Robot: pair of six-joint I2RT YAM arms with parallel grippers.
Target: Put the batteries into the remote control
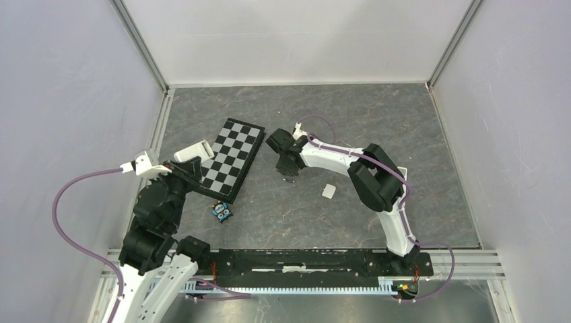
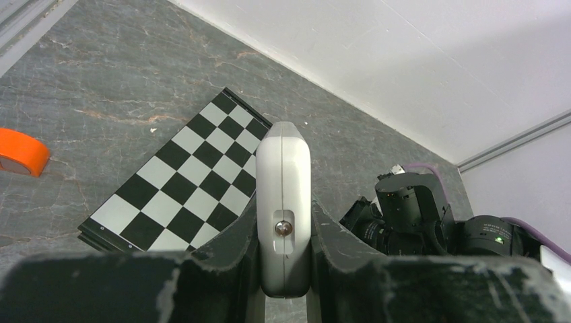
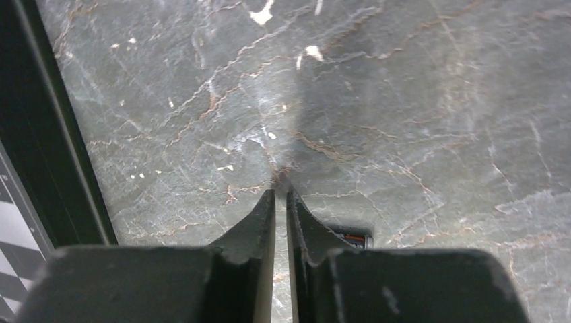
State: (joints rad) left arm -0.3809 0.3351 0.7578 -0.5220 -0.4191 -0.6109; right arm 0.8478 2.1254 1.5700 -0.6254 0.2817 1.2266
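Note:
The white remote control (image 2: 283, 168) stands on edge between the jaws of my left gripper (image 2: 284, 206), which is shut on it. From above, the remote control (image 1: 196, 149) sticks out past the left gripper (image 1: 180, 165), beside the chessboard's left edge. My right gripper (image 3: 281, 194) points down at the stone floor, its jaws nearly together with only a thin slit and nothing in it. One dark battery (image 3: 351, 237) lies just right of its right finger, mostly hidden. In the top view, the battery (image 1: 289, 179) lies right below the right gripper (image 1: 288, 168).
A black-and-white chessboard (image 1: 232, 156) lies between the two arms. A small blue toy (image 1: 222, 211) sits below it. A small white square piece (image 1: 328, 191) lies right of the battery. An orange tape roll (image 2: 20, 152) shows at the far left of the left wrist view.

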